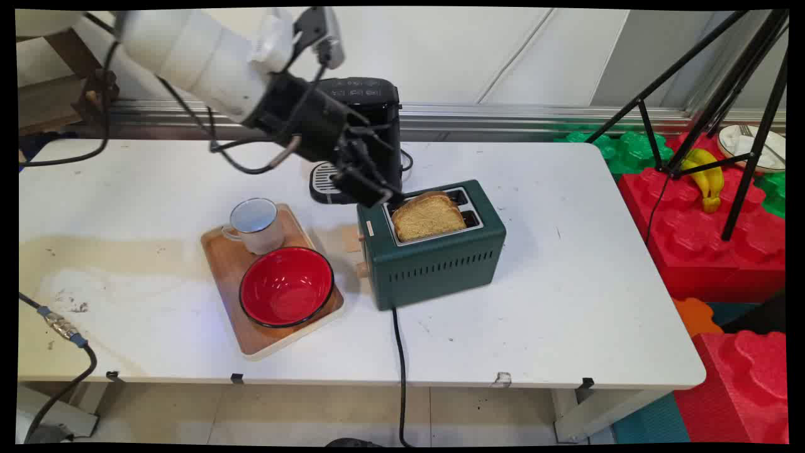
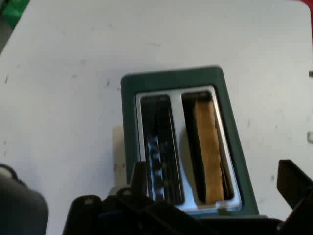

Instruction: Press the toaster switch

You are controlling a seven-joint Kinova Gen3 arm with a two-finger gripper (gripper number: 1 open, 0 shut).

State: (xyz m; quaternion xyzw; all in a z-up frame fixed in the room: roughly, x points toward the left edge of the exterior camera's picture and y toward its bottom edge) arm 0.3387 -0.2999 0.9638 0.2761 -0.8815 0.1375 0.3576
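Tabletop (image 1: pixel 566 264): open end effector (image 1: pixel 371 189) above toaster (image 1: pixel 434 264)

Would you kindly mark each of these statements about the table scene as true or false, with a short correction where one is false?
1. A slice of bread stands in one slot of the green toaster. True.
2. The toaster's other slot also holds bread. False: in the hand view it is empty.
3. The red bowl and the white mug sit on a wooden tray. True.
4. The gripper is shut on the mug. False: it is open, at the toaster's top edge.
5. A black coffee machine stands behind the toaster. True.
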